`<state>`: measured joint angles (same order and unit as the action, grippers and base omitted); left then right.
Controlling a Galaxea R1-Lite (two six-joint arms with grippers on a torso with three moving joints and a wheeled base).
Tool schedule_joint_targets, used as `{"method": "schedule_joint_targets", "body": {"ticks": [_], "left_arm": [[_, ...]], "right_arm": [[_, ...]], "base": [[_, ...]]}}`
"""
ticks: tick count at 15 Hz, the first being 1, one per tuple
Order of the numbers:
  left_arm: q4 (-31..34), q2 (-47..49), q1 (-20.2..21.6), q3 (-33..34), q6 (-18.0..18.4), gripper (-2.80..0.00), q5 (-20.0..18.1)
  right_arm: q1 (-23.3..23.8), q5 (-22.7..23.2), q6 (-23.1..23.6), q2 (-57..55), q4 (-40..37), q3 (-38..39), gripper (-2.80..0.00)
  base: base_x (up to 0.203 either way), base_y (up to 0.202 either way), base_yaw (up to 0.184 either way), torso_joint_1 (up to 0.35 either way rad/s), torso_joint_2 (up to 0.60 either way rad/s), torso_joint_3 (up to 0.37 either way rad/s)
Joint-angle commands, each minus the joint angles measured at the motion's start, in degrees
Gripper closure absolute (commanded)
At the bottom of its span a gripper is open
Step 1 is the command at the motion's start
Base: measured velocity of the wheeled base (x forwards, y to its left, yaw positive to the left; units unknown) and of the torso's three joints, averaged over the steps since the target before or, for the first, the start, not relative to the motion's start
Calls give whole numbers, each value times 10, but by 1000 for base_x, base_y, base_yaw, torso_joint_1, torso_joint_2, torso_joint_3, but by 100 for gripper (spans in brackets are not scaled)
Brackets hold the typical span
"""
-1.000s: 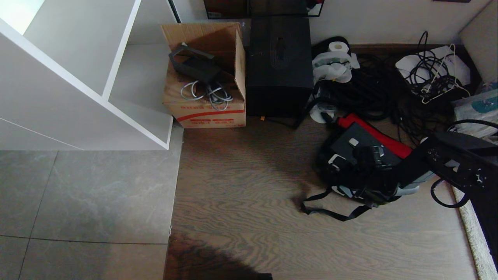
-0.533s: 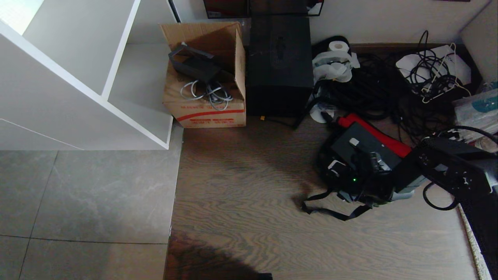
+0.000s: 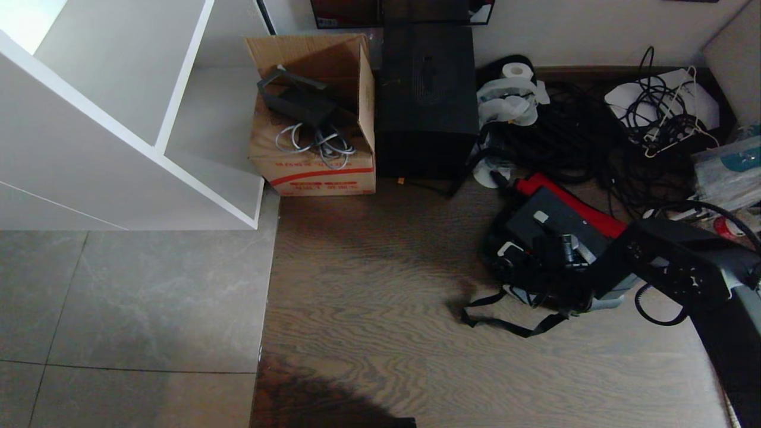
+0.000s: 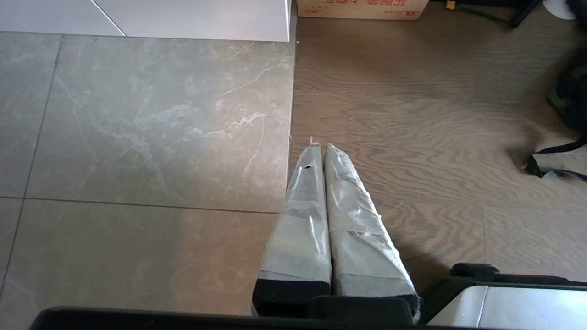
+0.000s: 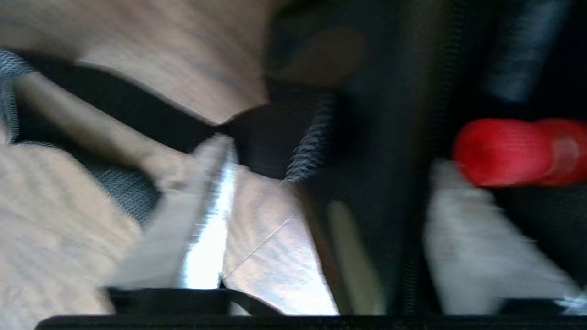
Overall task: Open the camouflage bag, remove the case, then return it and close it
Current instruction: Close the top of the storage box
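1 camouflage bag (image 3: 550, 255) on the wood floor (image 3: 368, 297), right of centre in head view, lid back so the red lining (image 3: 574, 205) shows along its far edge. 1 flat black case (image 3: 556, 223) lies in the open bag, tilted. 1 black strap (image 3: 505, 321) trails from the bag's near side onto bare floor.

2 grippers. right gripper (image 5: 321, 220) sits low at the bag's near-right edge; in the right wrist view its 2 pale fingers (image 5: 472, 238) stand apart, one over floor by the strap, other over the bag's dark inside near a red part. view's blurred, can't tell if it has hold of anything or touches the zip. right arm (image 3: 684, 261) comes in from the right edge. left gripper (image 4: 323, 151) hangs off to the side over the seam between tile (image 4: 137, 128) and wood, 2 taped fingers pressed together, nothing between them.

back row by the wall: 1 cardboard box (image 3: 315, 148) w/ grey cables and a black part inside, 1 tall black box (image 3: 428, 101) touching its right side, 1 paper roll (image 3: 516, 71), a cable heap (image 3: 571, 142), 1 white hanger (image 3: 678, 125). white shelf unit (image 3: 119, 119) fills far left.

open room: broad wood strip left of and in front of the bag, plus grey tile at left. right of the bag is tight: arm, cables, a pale rug edge (image 3: 722, 362).
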<state>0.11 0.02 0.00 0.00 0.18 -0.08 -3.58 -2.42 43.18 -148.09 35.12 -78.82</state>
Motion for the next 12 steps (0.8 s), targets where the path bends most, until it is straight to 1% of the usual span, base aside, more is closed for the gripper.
{"method": "schedule_joint_targets", "body": {"ticks": [1, 12], "left_arm": [[0, 0, 0, 0, 0, 0, 0], [0, 0, 0, 0, 0, 0, 0]], "right_arm": [[-2, -1, -2, 3, 3, -11, 0], [1, 7, 9, 44, 7, -4, 0]], "base": [[0, 0, 0, 0, 0, 0], [0, 0, 0, 0, 0, 0]]}}
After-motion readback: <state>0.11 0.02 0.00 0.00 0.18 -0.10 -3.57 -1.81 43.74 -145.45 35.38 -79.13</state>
